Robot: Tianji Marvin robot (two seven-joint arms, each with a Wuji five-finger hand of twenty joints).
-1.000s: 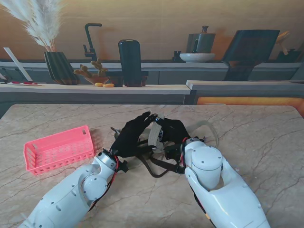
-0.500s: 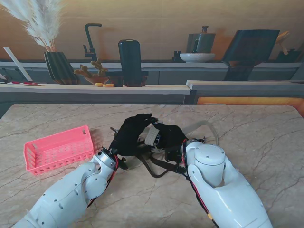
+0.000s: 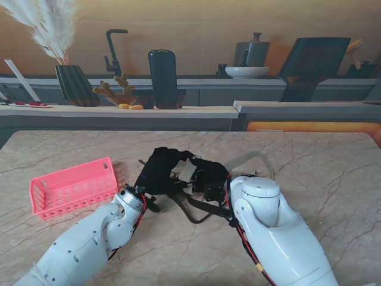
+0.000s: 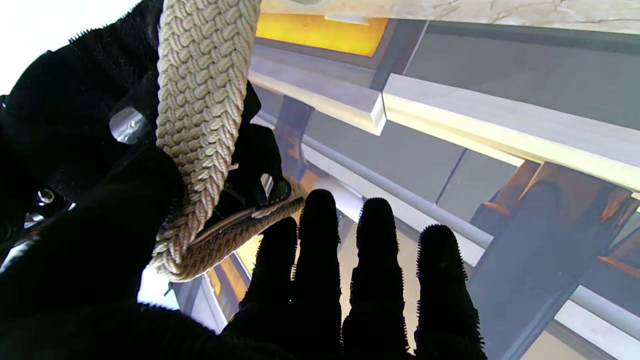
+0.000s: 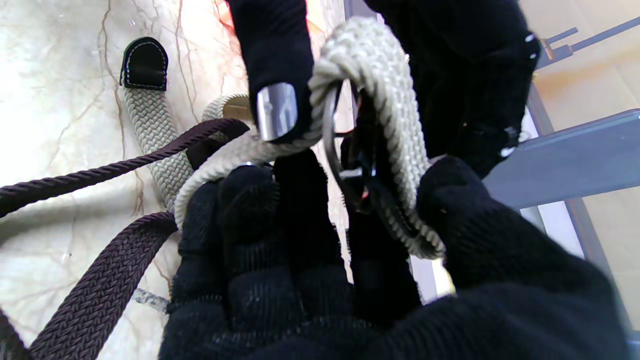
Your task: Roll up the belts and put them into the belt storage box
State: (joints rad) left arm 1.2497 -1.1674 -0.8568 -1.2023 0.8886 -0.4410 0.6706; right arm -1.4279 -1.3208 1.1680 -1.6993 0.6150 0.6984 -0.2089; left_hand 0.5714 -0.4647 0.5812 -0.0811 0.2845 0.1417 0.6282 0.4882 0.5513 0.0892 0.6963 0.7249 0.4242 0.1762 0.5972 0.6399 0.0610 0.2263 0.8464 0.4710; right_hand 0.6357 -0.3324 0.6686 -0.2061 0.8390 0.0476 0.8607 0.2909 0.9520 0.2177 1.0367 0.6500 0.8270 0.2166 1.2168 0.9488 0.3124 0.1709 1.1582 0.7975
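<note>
Revealing brown belt (image 5: pixel 95 295) underhand, wrist and stand views

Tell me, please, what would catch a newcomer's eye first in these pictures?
Two black-gloved hands, the left hand and right hand, meet mid-table over a braided beige belt pinched between them. A dark brown belt trails on the marble nearer to me, and the pink basket sits at the left.

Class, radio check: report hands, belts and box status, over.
Left hand and right hand both on beige belt, mid-roll. Brown belt loose on table. Pink box empty, unobstructed.
</note>
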